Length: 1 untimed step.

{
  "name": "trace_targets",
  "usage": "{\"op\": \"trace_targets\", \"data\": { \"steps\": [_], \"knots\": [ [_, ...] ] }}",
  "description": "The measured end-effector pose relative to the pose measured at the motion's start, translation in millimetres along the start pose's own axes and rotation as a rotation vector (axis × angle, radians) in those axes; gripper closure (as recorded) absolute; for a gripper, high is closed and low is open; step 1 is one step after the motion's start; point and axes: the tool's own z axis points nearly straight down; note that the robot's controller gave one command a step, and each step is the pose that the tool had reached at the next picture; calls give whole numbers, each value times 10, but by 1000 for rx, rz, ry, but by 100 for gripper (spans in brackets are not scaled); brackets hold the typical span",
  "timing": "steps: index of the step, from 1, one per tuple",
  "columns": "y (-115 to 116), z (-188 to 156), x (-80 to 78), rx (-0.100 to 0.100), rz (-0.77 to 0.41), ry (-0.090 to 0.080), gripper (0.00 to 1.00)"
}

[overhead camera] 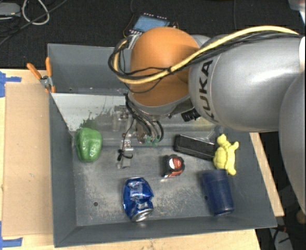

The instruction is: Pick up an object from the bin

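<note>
Gripper [124, 158]: over bare bin [64, 191] floor, just beside the green pepper [89, 145] near the left wall.
Grip state: I cannot tell.
Why here: the pepper is my nearest pick, I judge.

Light: bright, from overhead. Bin [96, 191] floor: evenly lit, short soft shadows close beside each thing. Far left wall of the bin: a pale bright wedge of reflected light. Orange cover [161, 61]: broad soft glare on top. Silver arm [246, 77]: smooth sheen along its upper side; deeper shade beneath it on the far floor. Crushed blue can [137, 198]: small glints. Beyond the far rim: dark.
</note>
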Motion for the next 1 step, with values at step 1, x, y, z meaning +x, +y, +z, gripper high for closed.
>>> {"op": "trace_targets", "data": {
  "steps": [1],
  "knots": [
    [0,0,0,0,0,0,0]
  ]
}}
